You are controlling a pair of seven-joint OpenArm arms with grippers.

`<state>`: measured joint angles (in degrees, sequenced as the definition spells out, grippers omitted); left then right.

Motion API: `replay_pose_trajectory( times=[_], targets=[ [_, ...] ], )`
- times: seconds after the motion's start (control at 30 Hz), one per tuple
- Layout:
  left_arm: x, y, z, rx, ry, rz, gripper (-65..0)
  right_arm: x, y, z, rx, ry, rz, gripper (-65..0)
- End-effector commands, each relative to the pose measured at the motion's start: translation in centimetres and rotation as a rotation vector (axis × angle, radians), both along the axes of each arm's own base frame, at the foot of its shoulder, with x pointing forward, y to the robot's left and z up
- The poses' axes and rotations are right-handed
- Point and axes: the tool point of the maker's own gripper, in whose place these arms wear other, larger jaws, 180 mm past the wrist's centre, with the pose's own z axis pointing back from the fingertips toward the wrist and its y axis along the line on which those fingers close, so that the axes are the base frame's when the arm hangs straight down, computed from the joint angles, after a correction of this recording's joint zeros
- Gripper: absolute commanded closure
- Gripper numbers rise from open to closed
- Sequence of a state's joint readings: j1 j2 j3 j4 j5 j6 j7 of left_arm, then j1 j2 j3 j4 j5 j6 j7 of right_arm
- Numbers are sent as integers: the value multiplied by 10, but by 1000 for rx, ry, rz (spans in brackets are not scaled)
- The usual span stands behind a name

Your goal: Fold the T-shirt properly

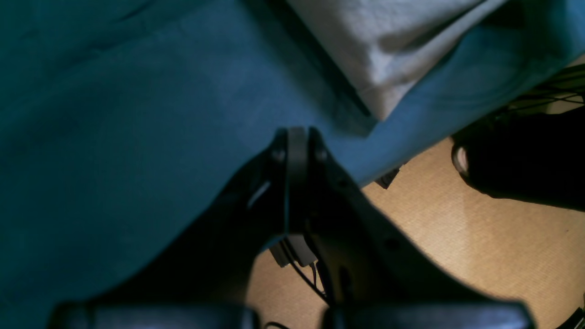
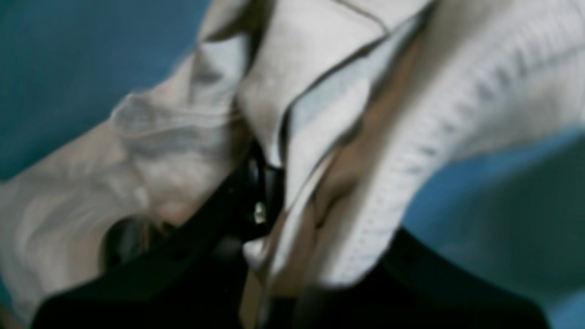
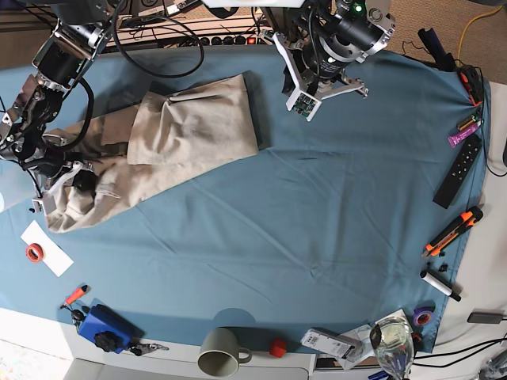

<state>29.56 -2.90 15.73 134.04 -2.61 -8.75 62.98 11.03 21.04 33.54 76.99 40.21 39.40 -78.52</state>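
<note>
The beige T-shirt (image 3: 190, 131) lies crumpled and partly folded on the blue table cloth (image 3: 317, 214), at the left and back. My right gripper (image 3: 70, 180) is at the shirt's left end. In the right wrist view it (image 2: 265, 192) is shut on a bunch of shirt fabric (image 2: 183, 137), with the ribbed collar (image 2: 411, 160) hanging beside it. My left gripper (image 3: 277, 43) is near the table's back edge, right of the shirt. In the left wrist view it (image 1: 297, 137) is shut and empty over the cloth, just short of a shirt corner (image 1: 388, 59).
A black remote (image 3: 455, 182), a purple marker (image 3: 463, 134) and orange cutters (image 3: 451, 229) lie along the right edge. A mug (image 3: 222, 348), a blue object (image 3: 103, 326), a glass (image 3: 392, 340) and a small red block lie along the front. Cables run behind the table.
</note>
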Motion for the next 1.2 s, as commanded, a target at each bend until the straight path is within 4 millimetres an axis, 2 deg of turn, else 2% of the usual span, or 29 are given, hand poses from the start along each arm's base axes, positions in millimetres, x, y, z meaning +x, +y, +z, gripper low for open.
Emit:
replay_pose_trajectory(
  times=[0.0,0.17,0.27,0.5,0.7,0.8,0.9,1.03,1.17],
  targets=[
    [2,-2,7,-15,-23,2,0,8,-3,20,-2,-53,16,0],
    [5,15,1,47,-20,64,0,9,22,50,87,-188,85,0],
    [7,25,-2,106,-25,84,0,-4,28,52,62,-194,113,0],
    [4,38,-7,159,-11,141,0,-35,57,57,85,-221,191,0],
    [-1,50,-12,198,16,193,0,-41,92,79,111,-314,250,0],
    [-3,62,-14,254,17,232,0,-41,107,74,139,-309,269,0],
    [-4,76,-16,312,10,261,0,-43,128,60,140,-263,324,0],
    [-6,85,-17,367,5,266,0,-43,148,35,48,-172,409,0],
    [-6,91,-16,400,0,273,0,-36,166,21,-53,-153,478,0]
  ],
)
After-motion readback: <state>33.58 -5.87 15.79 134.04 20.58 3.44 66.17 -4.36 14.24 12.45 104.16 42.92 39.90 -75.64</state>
